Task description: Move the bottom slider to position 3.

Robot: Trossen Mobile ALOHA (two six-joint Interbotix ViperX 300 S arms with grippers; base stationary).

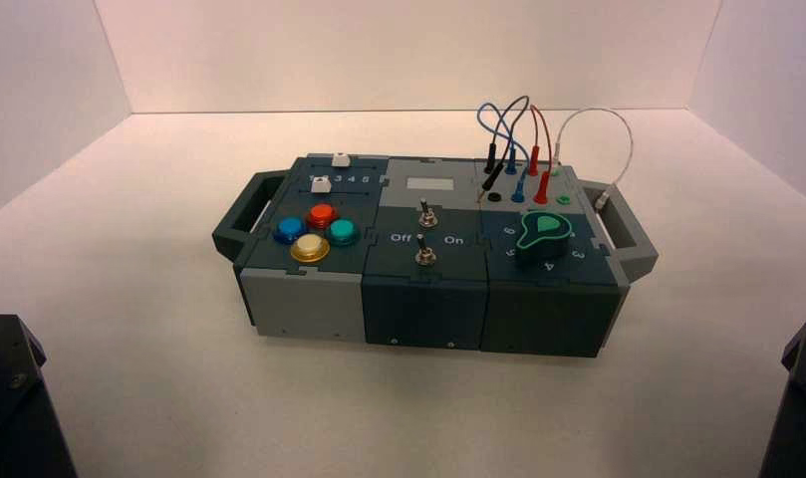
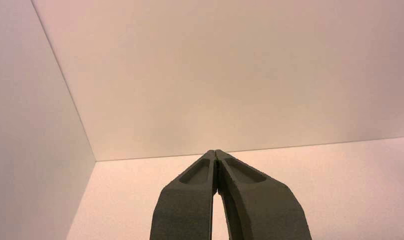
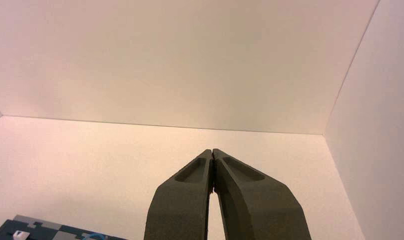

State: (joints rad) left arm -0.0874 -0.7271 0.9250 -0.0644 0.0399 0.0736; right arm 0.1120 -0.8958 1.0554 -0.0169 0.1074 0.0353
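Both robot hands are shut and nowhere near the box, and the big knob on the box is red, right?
Not quite: the big knob is green, as the high view shows. The left hand and right hand are indeed shut, away from the box.

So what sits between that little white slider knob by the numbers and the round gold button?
In the high view, the red button lies between the small white bottom slider knob and the gold button.

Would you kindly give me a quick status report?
Left gripper and right gripper shut, parked, empty. Bottom slider untouched, beside its digits. Nothing in the way.
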